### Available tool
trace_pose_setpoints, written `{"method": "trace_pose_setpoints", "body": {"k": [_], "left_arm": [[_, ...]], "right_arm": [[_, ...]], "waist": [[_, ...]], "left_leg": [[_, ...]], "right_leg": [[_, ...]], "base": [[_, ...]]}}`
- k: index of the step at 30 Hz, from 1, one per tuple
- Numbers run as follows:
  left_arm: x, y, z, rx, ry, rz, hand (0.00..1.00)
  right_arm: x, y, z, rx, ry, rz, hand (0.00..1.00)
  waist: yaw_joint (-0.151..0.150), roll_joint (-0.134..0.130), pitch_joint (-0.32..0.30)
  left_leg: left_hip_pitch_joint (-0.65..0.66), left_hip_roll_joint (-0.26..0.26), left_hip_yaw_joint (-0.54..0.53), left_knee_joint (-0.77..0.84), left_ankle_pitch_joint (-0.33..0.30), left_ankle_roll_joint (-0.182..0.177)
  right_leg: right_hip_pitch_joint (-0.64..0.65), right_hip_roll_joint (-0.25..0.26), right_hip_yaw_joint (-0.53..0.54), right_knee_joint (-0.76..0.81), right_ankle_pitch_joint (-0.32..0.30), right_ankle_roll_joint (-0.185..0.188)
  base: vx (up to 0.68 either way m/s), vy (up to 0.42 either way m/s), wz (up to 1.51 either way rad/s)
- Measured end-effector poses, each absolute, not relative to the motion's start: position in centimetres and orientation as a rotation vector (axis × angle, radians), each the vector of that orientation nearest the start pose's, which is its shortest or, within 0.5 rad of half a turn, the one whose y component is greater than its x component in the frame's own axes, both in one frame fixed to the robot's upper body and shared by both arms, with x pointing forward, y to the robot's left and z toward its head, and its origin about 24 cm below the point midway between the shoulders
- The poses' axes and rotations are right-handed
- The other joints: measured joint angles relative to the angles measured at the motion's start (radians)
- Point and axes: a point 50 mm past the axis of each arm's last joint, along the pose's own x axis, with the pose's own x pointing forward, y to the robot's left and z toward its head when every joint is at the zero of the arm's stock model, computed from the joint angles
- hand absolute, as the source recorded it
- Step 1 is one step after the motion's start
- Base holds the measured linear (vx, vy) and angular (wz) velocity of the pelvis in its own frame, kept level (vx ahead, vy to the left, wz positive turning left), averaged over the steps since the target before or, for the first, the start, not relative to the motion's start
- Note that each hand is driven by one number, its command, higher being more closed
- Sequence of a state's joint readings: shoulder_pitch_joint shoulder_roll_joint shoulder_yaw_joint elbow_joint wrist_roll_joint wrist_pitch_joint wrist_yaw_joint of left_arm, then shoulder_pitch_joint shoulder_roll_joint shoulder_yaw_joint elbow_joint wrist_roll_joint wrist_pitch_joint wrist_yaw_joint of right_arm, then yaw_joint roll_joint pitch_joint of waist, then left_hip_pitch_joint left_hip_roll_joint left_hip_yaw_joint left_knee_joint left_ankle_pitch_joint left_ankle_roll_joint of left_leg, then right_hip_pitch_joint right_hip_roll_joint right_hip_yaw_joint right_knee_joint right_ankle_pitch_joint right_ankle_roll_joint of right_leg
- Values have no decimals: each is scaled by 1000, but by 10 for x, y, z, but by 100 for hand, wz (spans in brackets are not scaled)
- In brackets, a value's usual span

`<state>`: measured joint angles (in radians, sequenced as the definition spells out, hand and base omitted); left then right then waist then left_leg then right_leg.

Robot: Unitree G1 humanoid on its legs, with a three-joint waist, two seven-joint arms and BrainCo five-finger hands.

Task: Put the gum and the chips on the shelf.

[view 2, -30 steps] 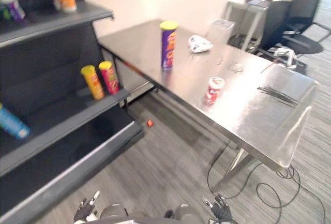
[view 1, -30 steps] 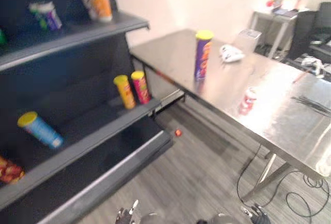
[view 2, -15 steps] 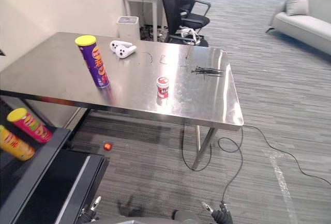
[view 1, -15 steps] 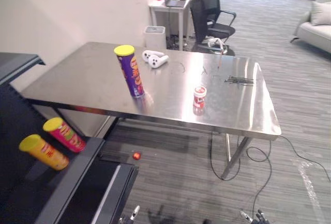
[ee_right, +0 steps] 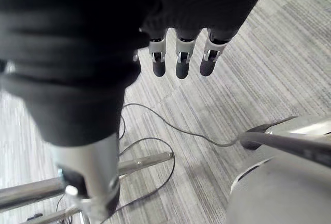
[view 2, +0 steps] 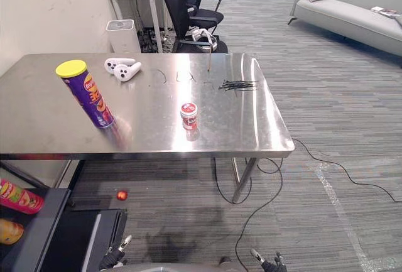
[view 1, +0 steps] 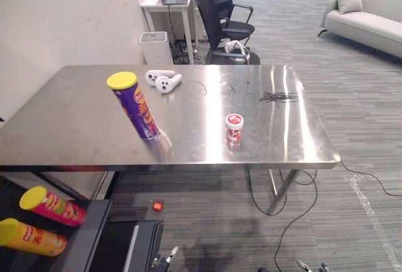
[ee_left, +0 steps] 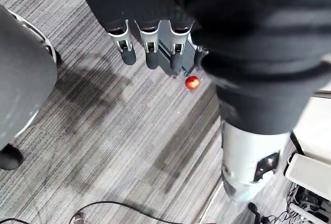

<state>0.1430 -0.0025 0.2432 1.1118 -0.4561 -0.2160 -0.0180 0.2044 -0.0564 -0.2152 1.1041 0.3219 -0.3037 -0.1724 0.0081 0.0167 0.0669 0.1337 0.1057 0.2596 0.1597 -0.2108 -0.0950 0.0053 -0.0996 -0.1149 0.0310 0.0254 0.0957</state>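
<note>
Step in hand: the approach, as I judge it; neither item has been picked up and both sit on the table.
Chips: the purple chips can with the yellow lid stands on its base at centre-left of the left eye view, near the table's front edge.
Gum: the small red-and-white gum tub stands at mid-frame, right of the can and apart from it; it is too small to read, so taking it for the gum is a guess.
Left hand: the left hand hangs low over the grey floor, fingers straight and relaxed, holding nothing.
Right hand: the right hand likewise hangs down, fingers loose and empty.
Things relative to hands: both items are well apart from either hand, which sit at the bottom edge of the eye views.
Shelf: the dark shelf lies at lower left, with two cans standing on it.
Next move: probably close in on the table, then raise a hand to the can or tub.
Also there: white controllers beyond the can; a red ball on the floor under the table.
</note>
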Motion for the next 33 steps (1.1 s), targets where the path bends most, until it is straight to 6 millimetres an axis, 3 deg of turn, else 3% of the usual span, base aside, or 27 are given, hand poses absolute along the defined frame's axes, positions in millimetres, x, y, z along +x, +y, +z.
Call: {"method": "trace_pose_setpoints", "body": {"k": [3, 7, 9, 11, 12, 14, 16, 20, 25, 33], "left_arm": [[66, 195, -165, -473, 954, 589, 0], [61, 199, -164, -478, 950, 623, 0], [57, 204, -163, -482, 937, 653, 0], [50, 207, -162, -477, 940, 663, 0], [50, 207, -162, -474, 942, 661, 0], [46, 210, -162, -443, 959, 642, 0], [46, 211, -162, -411, 983, 603, 0], [46, 209, -162, -381, 1003, 568, 0], [49, 209, -161, -359, 1006, 564, 0], [48, 215, -160, -311, 1018, 547, 0]], "right_arm": [[44, -220, -160, 239, 969, -792, 0], [54, -247, -149, 308, 841, -985, 0], [72, -273, -130, 307, 678, -1062, 0], [93, -312, -95, 260, 441, -1120, 0], [98, -321, -85, 243, 379, -1127, 0], [120, -344, -42, 179, 157, -1115, 0], [139, -347, -13, 144, 15, -1070, 0], [181, -328, 28, 125, -167, -899, 0], [226, -275, 59, -12, -244, -478, 0], [246, -246, 66, -110, -240, -128, 0]], "waist": [[13, -17, 0], [24, -28, 8], [25, -42, 5], [25, -50, -2], [25, -52, -2], [25, -58, -6], [25, -59, -13], [24, -46, -25], [25, -40, -28], [23, -43, -26]], "left_leg": [[1, -3, 0, 1, -3, 2], [3, 18, -7, 2, -42, 22], [-11, 21, -2, 13, -50, 21], [-26, 23, 3, 19, -64, 20], [-29, 23, 3, 18, -64, 19], [-29, 20, 2, 18, -62, 15], [-28, 20, -2, 15, -61, 12], [-25, 15, -6, -2, -48, 21], [-29, -16, -48, -2, -46, 24], [-43, -59, -134, 17, -43, 29]], "right_leg": [[11, -7, -13, -28, 0, 0], [17, 11, -31, -45, -6, -1], [16, 4, -55, -51, -7, 1], [15, 2, -71, -76, -7, 1], [15, 1, -75, -81, -7, 1], [15, -3, -84, -82, 8, 2], [15, -4, -91, -82, 26, 3], [12, 1, -91, -94, 47, 0], [26, -7, -91, -126, 52, 5], [46, -47, -109, -136, 55, 9]], "base": [[-91, -17, -3], [-116, -19, 5], [-146, -4, -14], [-65, 15, -12], [-2, 13, -5], [17, 5, 1], [50, 5, 5], [132, 13, 0], [105, 28, 0], [45, 37, 10]]}}
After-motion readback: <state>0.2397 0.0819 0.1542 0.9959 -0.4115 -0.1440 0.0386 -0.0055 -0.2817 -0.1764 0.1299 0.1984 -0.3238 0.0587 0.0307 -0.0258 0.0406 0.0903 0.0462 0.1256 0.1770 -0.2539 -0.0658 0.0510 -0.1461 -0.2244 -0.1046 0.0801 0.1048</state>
